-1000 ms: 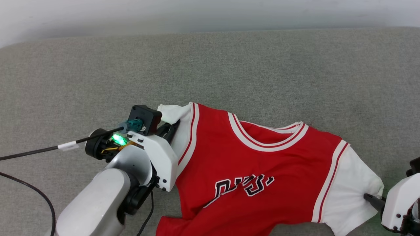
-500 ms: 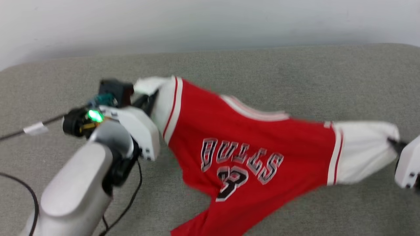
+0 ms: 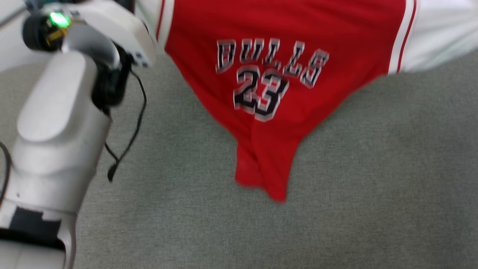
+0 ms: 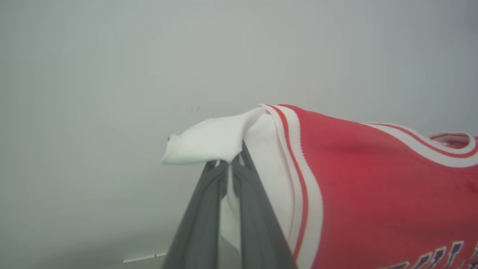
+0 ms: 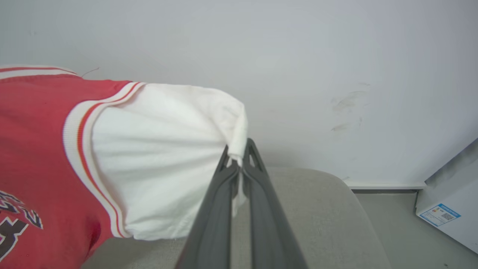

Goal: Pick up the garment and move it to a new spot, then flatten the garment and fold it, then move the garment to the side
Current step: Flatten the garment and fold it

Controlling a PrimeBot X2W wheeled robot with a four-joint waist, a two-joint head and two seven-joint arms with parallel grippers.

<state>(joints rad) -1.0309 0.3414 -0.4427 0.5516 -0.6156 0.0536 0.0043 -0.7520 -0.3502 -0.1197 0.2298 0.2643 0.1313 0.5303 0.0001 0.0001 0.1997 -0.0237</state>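
Observation:
The garment, a red jersey with white sleeves and black "BULLS 23" lettering, hangs in the air above the grey cushion, its hem dangling to a point. In the left wrist view my left gripper is shut on one white sleeve of the garment. My right gripper is shut on the edge of the other white sleeve, with the garment stretched away to its left. The pale left arm rises at the head view's left.
A grey upholstered surface lies below the jersey. A plain pale wall stands behind it. A black cable hangs from the left arm. To the right, past the cushion's end, stands a white box on the floor.
Both arms have lifted the jersey off the cushion and pulled it taut between them. The right gripper has closed on the sleeve. The head view has shifted too.

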